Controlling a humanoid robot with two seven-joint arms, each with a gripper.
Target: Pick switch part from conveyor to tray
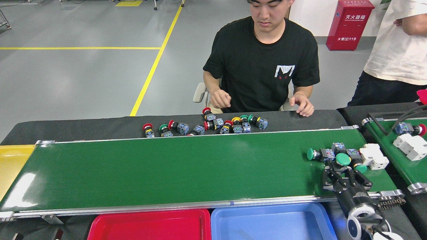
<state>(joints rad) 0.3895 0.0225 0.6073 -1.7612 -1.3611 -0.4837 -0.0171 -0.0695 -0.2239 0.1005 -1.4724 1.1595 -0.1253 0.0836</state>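
Near right, the right gripper (343,170) closes its fingers on the green-capped switch part (342,160) on the conveyor (186,166). Crowded cluster: a finger could catch the white block (374,156) just beyond and scatter them.

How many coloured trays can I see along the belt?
3: a yellow tray at the belt's left end, a red tray and a blue tray side by side below its near rail.

Red fire-extinguisher box (349,25), grey chair (200,93)
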